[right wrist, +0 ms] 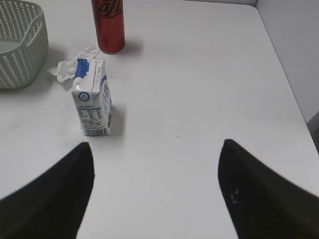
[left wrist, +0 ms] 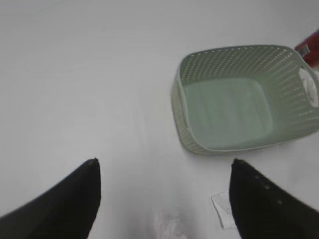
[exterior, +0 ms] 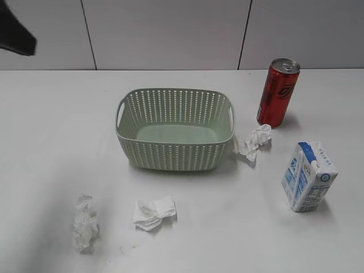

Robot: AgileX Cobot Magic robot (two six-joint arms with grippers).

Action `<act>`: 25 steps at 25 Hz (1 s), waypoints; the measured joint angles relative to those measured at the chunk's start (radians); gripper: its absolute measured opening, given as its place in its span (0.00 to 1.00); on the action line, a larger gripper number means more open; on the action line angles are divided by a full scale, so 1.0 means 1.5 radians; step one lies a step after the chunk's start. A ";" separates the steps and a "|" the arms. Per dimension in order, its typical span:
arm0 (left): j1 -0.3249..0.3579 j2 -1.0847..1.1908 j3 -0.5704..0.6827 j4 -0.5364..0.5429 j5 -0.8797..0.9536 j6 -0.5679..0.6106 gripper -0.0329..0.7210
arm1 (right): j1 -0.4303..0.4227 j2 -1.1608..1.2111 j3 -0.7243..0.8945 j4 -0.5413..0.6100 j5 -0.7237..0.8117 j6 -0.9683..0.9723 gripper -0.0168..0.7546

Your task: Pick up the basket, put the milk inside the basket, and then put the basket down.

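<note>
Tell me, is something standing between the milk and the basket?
Only a crumpled tissue lies beside the basket's right end, roughly between it and the milk. It is low and flat; the red can stands farther back.

Your left gripper (left wrist: 162, 199), with its two black tapered fingers (left wrist: 65, 204), is spread wide and holds nothing. Your right gripper (right wrist: 154, 189) is likewise spread wide, its black fingers (right wrist: 264, 199) bare, closed on nothing.

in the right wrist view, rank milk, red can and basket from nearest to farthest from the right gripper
1. milk, standing left of centre, ahead of the right gripper
2. red can, upright behind the milk
3. basket, at the far left edge
</note>
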 joint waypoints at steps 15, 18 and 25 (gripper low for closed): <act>-0.107 0.382 -0.218 0.072 0.030 -0.063 0.83 | 0.000 0.000 0.000 0.000 0.000 0.000 0.78; -0.107 0.439 -0.246 0.078 0.024 -0.063 0.83 | 0.000 0.000 0.000 0.000 0.000 0.000 0.78; -0.107 0.532 -0.259 0.080 0.009 -0.065 0.82 | 0.000 0.000 0.000 0.000 0.000 0.000 0.78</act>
